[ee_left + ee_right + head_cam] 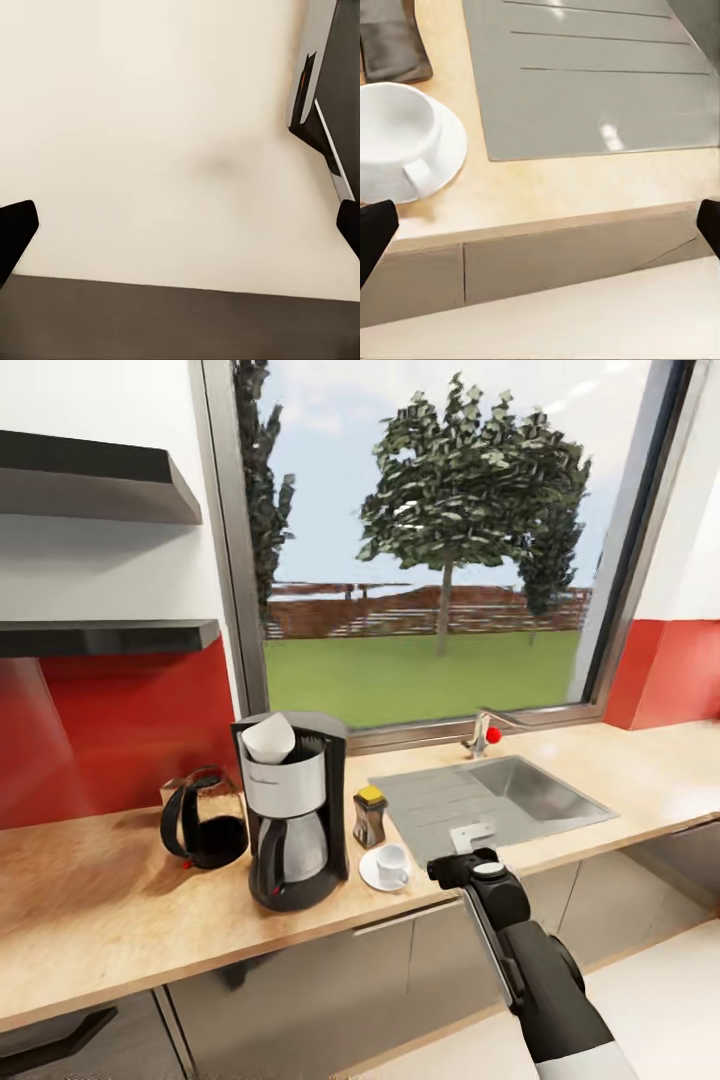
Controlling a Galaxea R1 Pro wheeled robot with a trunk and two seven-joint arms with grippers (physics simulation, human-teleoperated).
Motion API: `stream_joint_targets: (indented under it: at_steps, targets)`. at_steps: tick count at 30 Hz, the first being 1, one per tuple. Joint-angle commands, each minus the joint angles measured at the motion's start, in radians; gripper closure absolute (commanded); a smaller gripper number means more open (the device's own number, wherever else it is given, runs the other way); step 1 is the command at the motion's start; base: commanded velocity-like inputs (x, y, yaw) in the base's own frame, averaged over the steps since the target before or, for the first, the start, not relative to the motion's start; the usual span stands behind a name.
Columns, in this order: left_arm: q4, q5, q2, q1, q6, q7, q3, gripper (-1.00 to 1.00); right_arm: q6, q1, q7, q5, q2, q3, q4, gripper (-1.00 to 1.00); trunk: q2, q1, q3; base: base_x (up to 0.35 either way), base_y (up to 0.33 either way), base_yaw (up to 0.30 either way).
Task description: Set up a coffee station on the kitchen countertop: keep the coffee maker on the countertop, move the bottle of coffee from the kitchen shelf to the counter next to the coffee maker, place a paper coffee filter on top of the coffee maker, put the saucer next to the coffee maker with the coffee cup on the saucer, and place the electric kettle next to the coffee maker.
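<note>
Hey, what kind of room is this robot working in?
Most likely a home kitchen: a light-wood countertop with an inset steel sink under a big window, and a coffee maker beside a glass kettle.

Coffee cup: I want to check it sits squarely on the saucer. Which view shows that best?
The right wrist view: the coffee cup appears large, centred on the saucer. The head view shows the cup small, on its saucer.

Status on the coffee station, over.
Right gripper open, empty, at counter edge. Cup on saucer, bottle, kettle beside maker, filter on top.
</note>
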Motion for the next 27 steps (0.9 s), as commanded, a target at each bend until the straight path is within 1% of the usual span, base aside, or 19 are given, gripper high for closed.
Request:
stream_joint_targets:
  at_steps: [1, 9, 11, 13, 14, 15, 17, 19, 20, 22, 24, 25, 26, 27]
  targets:
    - [-0.005, -0.006, 0.0, 0.002, 0.007, 0.001, 0.007, -1.0, 0.005, 0.0, -0.002, 0.003, 0.0, 0.002, -0.001, -1.0, -0.001, 0.0, 0.0, -0.329, -0.023, -0.284]
    - [-0.005, -0.006, 0.0, 0.002, 0.008, 0.001, 0.007, -1.0, 0.005, 0.0, -0.002, 0.004, 0.0, 0.004, 0.001, -1.0, -0.001, 0.0, 0.0, -0.336, -0.005, -0.284]
    - [-0.005, -0.006, 0.0, 0.002, 0.007, 0.001, 0.008, -1.0, 0.004, 0.0, -0.002, 0.005, -0.002, 0.006, 0.032, -1.0, -0.001, 0.0, 0.0, -0.309, 0.0, -0.184]
    - [-0.005, -0.006, 0.0, 0.002, 0.006, 0.001, 0.01, -1.0, 0.004, 0.0, -0.001, 0.004, -0.003, 0.006, 0.089, -1.0, -0.001, 0.0, 0.0, -0.157, 0.0, -0.075]
    - [-0.005, -0.005, 0.0, 0.002, 0.005, 0.001, 0.011, -1.0, 0.003, 0.0, -0.001, 0.004, -0.003, 0.006, 0.152, -1.0, -0.001, 0.0, 0.0, -0.063, 0.0, -0.03]
    - [-0.005, -0.005, 0.0, 0.002, 0.005, 0.001, 0.011, -1.0, 0.003, 0.001, -0.001, 0.004, -0.003, 0.005, 0.196, -1.0, -0.001, 0.0, 0.0, -0.04, 0.0, -0.019]
    - [-0.006, -0.004, 0.0, 0.002, 0.003, 0.001, 0.012, -1.0, -0.001, 0.001, -0.001, 0.003, -0.004, 0.003, 0.337, -1.0, -0.001, 0.0, 0.0, -0.016, 0.0, -0.007]
    - [-0.007, -0.005, -0.001, 0.002, 0.003, 0.001, 0.011, -1.0, -0.016, 0.001, -0.001, 0.002, -0.004, -0.008, 0.425, -1.0, -0.001, 0.0, 0.0, -0.006, 0.0, -0.003]
    - [-0.008, -0.007, -0.001, 0.002, 0.003, 0.001, 0.011, -1.0, -0.064, 0.0, -0.001, 0.002, -0.002, -0.018, 0.516, -1.0, -0.001, 0.0, 0.0, -0.002, 0.0, -0.001]
    - [-0.01, -0.007, -0.001, 0.002, 0.002, 0.0, 0.01, -1.0, -0.14, 0.001, -0.001, 0.001, 0.001, -0.022, 0.63, -1.0, -0.001, 0.0, 0.0, -0.001, 0.0, 0.0]
    - [-0.013, -0.007, -0.001, 0.002, 0.0, 0.0, 0.01, -1.0, -0.232, 0.0, -0.001, 0.0, 0.004, -0.024, 0.763, -1.0, -0.001, 0.0, 0.0, 0.0, 0.0, 0.0]
    - [-0.014, -0.007, -0.002, 0.002, 0.0, 0.0, 0.01, -1.0, -0.255, 0.0, -0.001, 0.0, 0.004, -0.024, 0.796, -1.0, -0.001, 0.0, 0.0, 0.0, 0.0, 0.0]
    - [-0.016, -0.007, -0.002, 0.002, 0.0, -0.001, 0.01, -1.0, -0.306, 0.0, -0.001, -0.001, 0.005, -0.024, 0.863, -1.0, -0.001, 0.0, 0.0, 0.0, 0.0, 0.0]
    - [-0.018, -0.007, -0.002, 0.002, -0.001, -0.001, 0.009, -1.0, -0.389, 0.0, -0.001, -0.001, 0.006, -0.024, 0.967, -1.0, -0.001, 0.0, 0.0, 0.0, 0.0, 0.0]
